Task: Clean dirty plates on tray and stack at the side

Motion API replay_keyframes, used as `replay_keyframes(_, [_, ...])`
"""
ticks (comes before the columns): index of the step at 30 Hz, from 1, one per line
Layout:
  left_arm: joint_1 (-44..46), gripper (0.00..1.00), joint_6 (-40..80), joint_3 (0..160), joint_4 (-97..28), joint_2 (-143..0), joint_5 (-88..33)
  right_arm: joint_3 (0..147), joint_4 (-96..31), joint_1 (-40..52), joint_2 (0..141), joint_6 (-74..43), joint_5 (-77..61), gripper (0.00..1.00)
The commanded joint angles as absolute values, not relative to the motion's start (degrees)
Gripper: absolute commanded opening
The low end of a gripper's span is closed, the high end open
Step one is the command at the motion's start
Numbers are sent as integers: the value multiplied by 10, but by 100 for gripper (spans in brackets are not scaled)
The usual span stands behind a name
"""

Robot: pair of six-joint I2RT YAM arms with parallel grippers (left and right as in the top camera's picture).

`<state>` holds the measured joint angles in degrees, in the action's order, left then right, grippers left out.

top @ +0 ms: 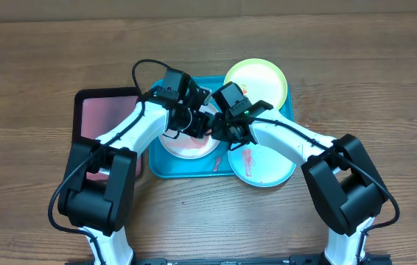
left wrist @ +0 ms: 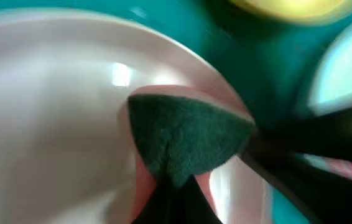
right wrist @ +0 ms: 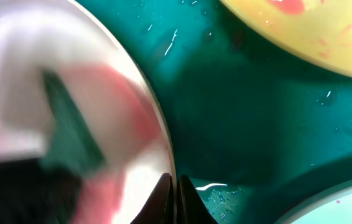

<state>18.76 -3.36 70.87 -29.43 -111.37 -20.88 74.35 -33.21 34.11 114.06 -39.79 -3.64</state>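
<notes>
The white plate [top: 190,149] lies in the left half of the turquoise tray [top: 166,169]; red smears show on it [right wrist: 14,93]. My left gripper [top: 194,124] [left wrist: 176,186] is shut on a dark green scouring pad [left wrist: 185,134] that presses on the white plate [left wrist: 51,112]. My right gripper [top: 216,132] [right wrist: 176,183] is shut on that plate's right rim, one finger on each side of it. The yellow-green plate [top: 256,77] [right wrist: 306,31] sits at the tray's far right corner. The pale mint-blue plate [top: 264,165], streaked red, overhangs the near right edge.
A smaller black-rimmed tray [top: 105,110] with a pinkish inside lies just left of the turquoise one, under the left arm. The two arms meet close together over the tray's middle. Brown wooden table surrounds both trays.
</notes>
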Motion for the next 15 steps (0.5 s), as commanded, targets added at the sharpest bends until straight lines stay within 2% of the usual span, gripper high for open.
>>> replay_keyframes(1, [191,4,98,718,-265,-1122,7,746,-339,341,1143,-388,-36,4])
replay_keyframes(4, [191,4,222,719,-270,-1122,218,746,-339,341,1143,-388,-36,4])
replay_keyframes(8, [191,4,274,718,-300,-1122,322,746,-339,341,1143,-388,-36,4])
replay_keyframes(12, [192,4,262,718,-363,-1122,254,746,-339,341,1143,-388,-35,4])
replay_keyframes(13, [192,4,244,718,-382,-1122,209,746,-339,341,1143,-388,-35,4])
replay_keyframes(15, [192,4,129,718,-417,-1122,22,746,-339,341,1143,-388,-35,4])
